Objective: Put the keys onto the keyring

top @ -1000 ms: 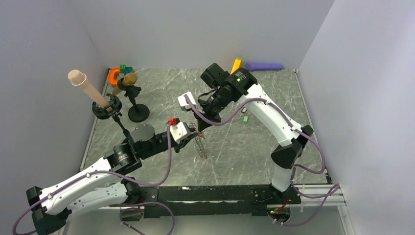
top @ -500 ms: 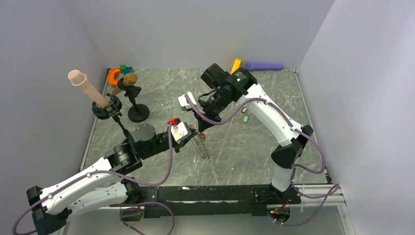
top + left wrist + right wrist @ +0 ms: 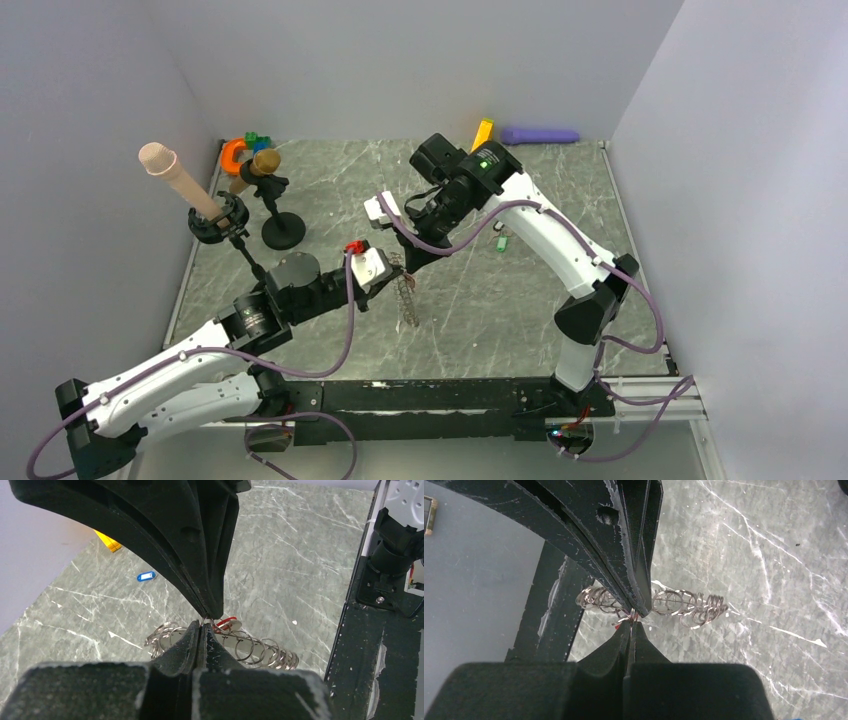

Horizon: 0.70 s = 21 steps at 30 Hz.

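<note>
The keyring (image 3: pixel 408 300), a floppy chain of thin, shiny silver wire loops, hangs over the middle of the desk (image 3: pixel 480 320), a little toward the near edge. Its upper end sits where the two end effectors meet, and the rest droops toward the desk. From the wrist views its links look like a loose spring of overlapping rings (image 3: pixel 250 647).

The left end effector (image 3: pixel 201 625) is pressed together, with a wire loop caught right at its tips. The right end effector (image 3: pixel 630 626) is also pressed together and pinches a small link of the same chain. The two pairs of black, scuffed, wedge-shaped fingers come tip to tip.

A red key (image 3: pixel 227 621) shows among the links just behind the tips; how it is attached cannot be told. A blue key (image 3: pixel 146 575), small and oblong, lies flat on the desk well apart from the chain. A green key (image 3: pixel 501 241) lies right of the middle.

The desk is grey-green stone-patterned with white veins. A yellow block (image 3: pixel 483 132) and a purple cylinder (image 3: pixel 540 134) lie at its far edge.
</note>
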Available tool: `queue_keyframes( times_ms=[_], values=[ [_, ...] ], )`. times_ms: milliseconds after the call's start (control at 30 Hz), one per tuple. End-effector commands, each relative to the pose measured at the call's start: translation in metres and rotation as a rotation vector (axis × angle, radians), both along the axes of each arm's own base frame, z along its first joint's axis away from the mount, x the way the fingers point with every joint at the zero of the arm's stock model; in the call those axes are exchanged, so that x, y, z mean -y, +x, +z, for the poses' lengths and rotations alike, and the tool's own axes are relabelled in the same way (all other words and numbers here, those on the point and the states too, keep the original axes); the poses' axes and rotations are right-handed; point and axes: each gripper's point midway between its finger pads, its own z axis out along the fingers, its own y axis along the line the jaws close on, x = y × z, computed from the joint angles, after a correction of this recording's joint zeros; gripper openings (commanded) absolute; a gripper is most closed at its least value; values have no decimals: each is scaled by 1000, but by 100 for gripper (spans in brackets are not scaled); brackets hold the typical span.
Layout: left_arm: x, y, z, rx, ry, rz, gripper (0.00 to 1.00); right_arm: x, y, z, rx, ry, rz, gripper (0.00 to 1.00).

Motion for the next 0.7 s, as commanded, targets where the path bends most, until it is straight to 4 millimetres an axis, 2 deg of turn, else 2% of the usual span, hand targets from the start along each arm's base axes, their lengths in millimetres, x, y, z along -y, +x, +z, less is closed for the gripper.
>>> queue_keyframes(
  times_ms=[0,100,167,333,467,567,667],
  values=[
    [1,0,32,37,-126,9,0,-10,-8,24,14,115,15,0],
    [-6,-2,37,45,-237,35,0,-13,-8,26,3,137,-2,17],
    [-13,-4,42,70,-330,48,0,-14,-7,29,-8,158,-14,22],
    [-26,-10,57,118,-507,57,0,-15,-4,40,-57,230,-47,24],
    [-31,-15,67,128,-579,47,0,-12,-6,52,-113,276,-51,30],
    [-41,-12,73,141,-660,85,0,-9,-5,69,-180,333,-62,35],
    [-58,-15,86,167,-818,106,0,-10,-5,74,-196,347,-70,36]
  ],
)
